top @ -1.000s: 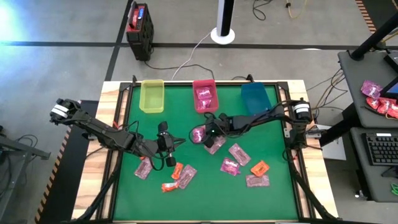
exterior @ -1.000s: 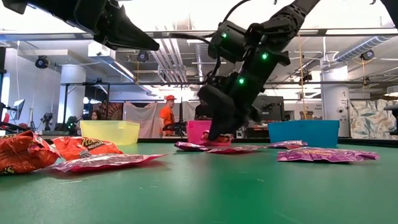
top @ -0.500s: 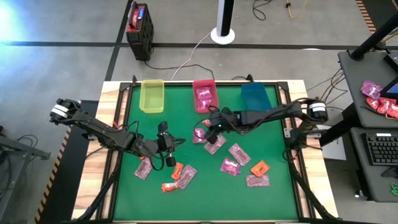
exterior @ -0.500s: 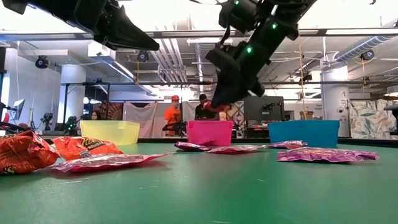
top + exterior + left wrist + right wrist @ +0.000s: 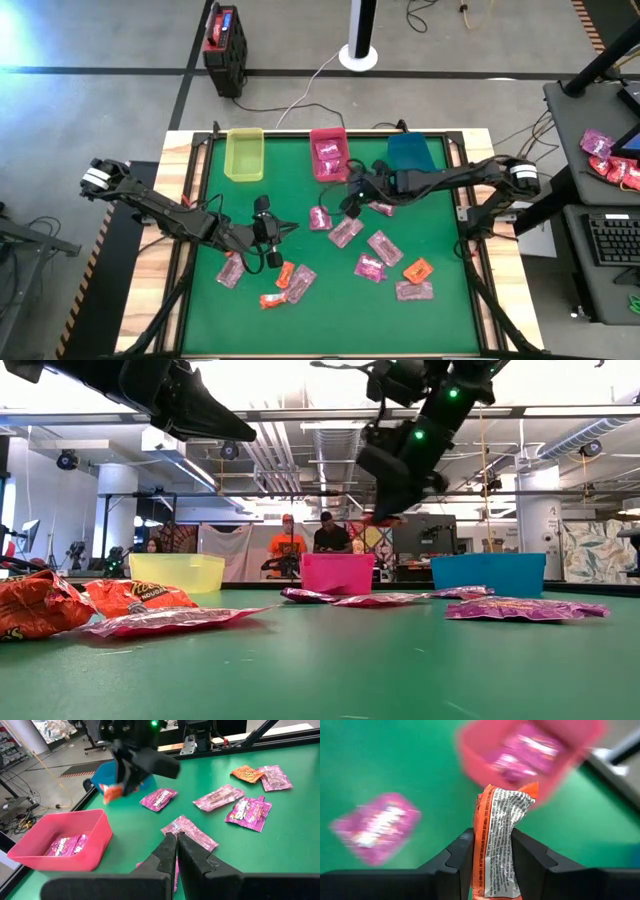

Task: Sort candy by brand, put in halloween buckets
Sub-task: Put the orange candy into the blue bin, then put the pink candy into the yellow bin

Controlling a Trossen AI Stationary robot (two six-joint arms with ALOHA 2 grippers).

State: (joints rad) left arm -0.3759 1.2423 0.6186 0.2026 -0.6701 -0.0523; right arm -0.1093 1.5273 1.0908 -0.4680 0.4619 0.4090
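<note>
I see R gripper (image 5: 492, 851) clamped on an orange-red packet (image 5: 499, 837) w/ silver printed back, held off the table between pink-red bin (image 5: 330, 153) and blue-teal bin (image 5: 408, 155). L gripper (image 5: 176, 846) closed, empty, over pink packets (image 5: 190, 829).
</note>
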